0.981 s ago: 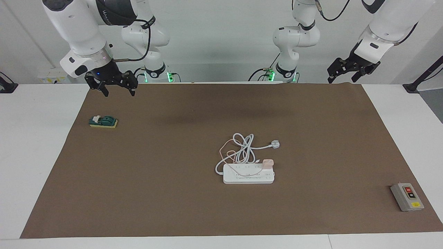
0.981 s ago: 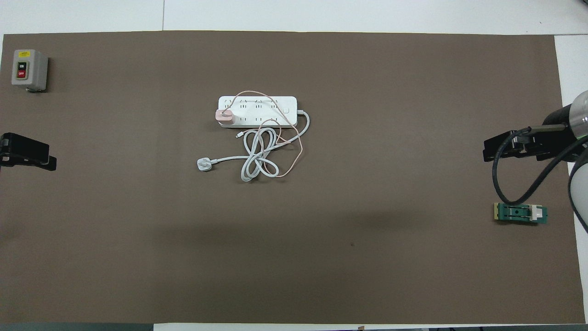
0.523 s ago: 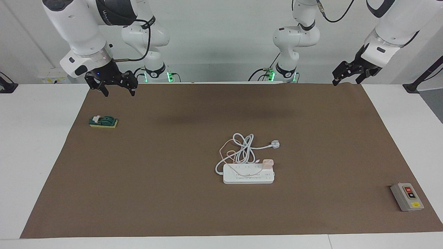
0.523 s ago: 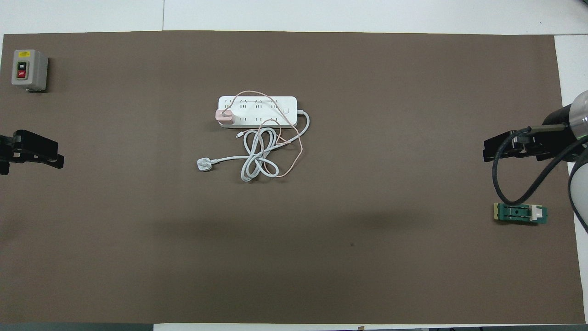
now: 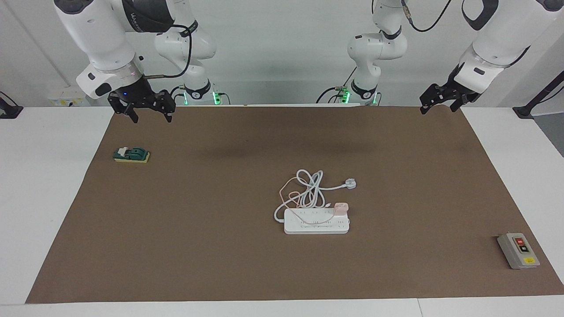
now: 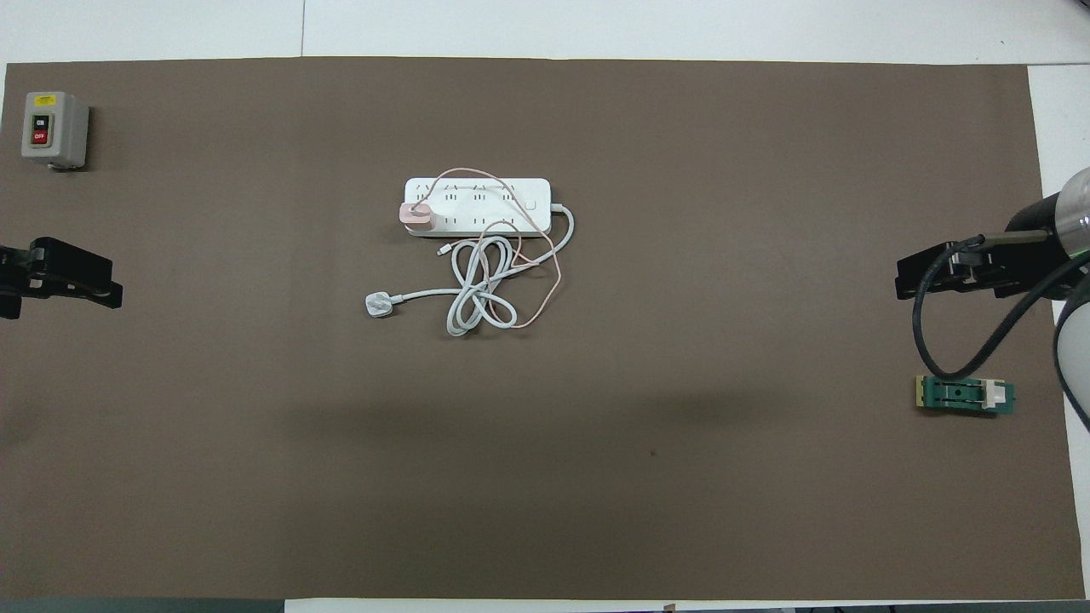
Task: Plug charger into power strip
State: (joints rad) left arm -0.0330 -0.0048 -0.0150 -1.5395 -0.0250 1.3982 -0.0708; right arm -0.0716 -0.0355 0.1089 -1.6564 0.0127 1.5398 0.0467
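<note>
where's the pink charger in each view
Facing view: the charger sits on the power strip, at its end toward the left arm.
Overhead view: the charger is on that same end of the strip.
Shared landmark: the white three-pin plug nearby, nearer the robots.

Pale pink charger point(image 5: 341, 208) and cable; white power strip point(image 5: 316, 221); brown mat point(image 5: 220, 246) on white desk point(image 5: 44, 185); grey box point(image 5: 518, 251), red and black buttons.

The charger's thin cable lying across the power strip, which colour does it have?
Pale pink, like the small cube-shaped charger itself; the overhead view shows this thin cable best.
</note>
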